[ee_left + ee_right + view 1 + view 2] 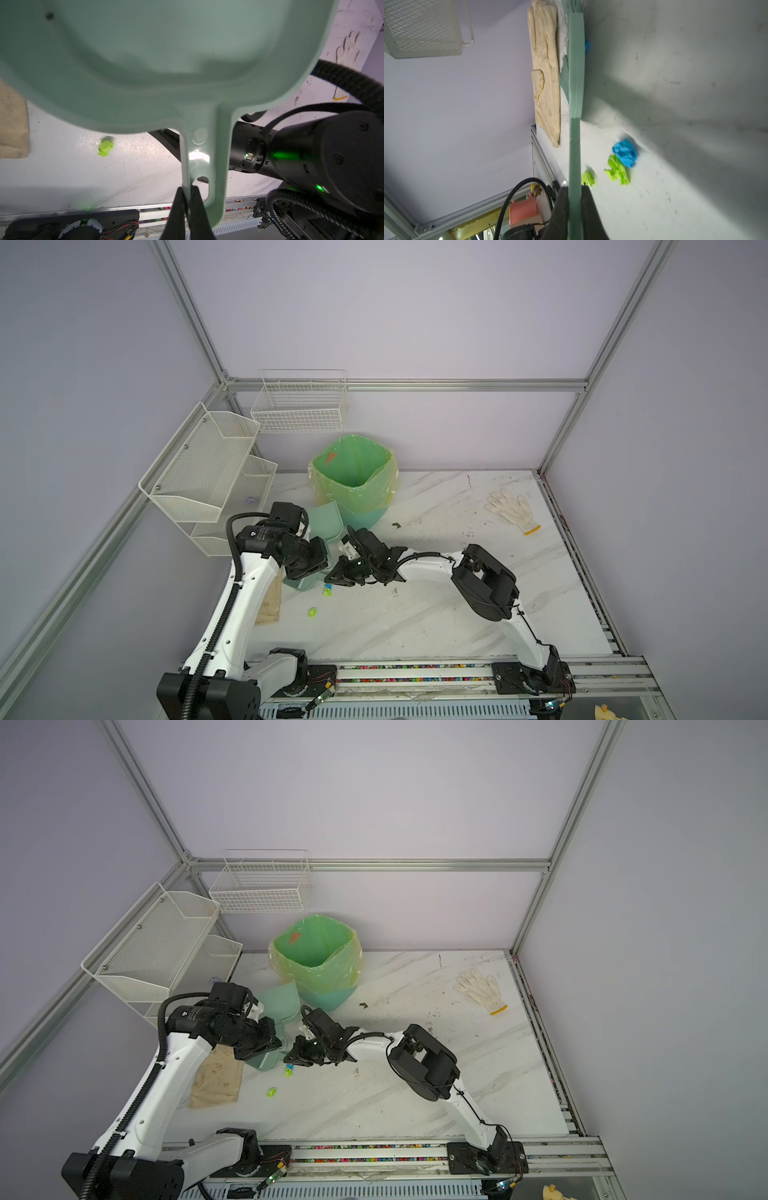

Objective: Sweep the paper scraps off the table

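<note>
Your left gripper (188, 188) clamps a mint plastic dustpan (145, 62), your right gripper (575, 188) a mint bristle brush (576, 62). Blue and neon-green paper scraps (625, 152) lie beside the right fingers (591, 212).

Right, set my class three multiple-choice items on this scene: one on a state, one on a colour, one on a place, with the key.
1. The left gripper is: A open; B shut on the dustpan handle; C out of every view.
2. The bin liner is: A red; B green; C black.
3. The white knit gloves lie: A in the dustpan; B inside the bin liner; C on the table, far right.
Key: B, its jaws pinch the handle; B, green plastic folds over the rim; C, they lie by the right rail.
</note>
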`<control>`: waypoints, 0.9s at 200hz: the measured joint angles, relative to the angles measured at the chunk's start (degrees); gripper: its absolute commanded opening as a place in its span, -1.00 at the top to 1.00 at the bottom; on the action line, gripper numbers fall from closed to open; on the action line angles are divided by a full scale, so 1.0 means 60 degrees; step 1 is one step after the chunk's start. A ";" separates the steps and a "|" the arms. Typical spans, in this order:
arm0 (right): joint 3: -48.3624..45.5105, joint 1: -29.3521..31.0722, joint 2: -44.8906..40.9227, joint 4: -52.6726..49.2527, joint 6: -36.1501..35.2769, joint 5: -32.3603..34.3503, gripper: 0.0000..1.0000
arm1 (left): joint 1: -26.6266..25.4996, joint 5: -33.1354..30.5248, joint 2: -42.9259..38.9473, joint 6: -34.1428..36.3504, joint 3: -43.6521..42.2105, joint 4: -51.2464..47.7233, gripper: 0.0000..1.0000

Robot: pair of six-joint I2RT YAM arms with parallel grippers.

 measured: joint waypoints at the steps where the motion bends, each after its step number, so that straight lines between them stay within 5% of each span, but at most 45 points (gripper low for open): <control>1: -0.0062 -0.0007 -0.0055 -0.0011 -0.0004 -0.0007 1.00 | 0.0000 0.0000 0.0007 0.0004 0.0007 0.0000 1.00; 69: -0.2758 -0.0550 -0.3042 -0.1359 -0.0488 0.0335 1.00 | 0.0000 0.0069 0.0106 0.0295 0.0313 0.0025 1.00; 107: -0.1956 -0.0324 -0.3745 -0.2889 -0.1475 0.1432 1.00 | 0.0000 0.0073 0.0095 0.0368 0.0313 0.0025 1.00; 180: -0.1100 0.0484 -0.3282 -0.3319 -0.2193 0.1209 1.00 | 0.0000 0.0066 0.0033 0.0386 0.0313 0.0025 1.00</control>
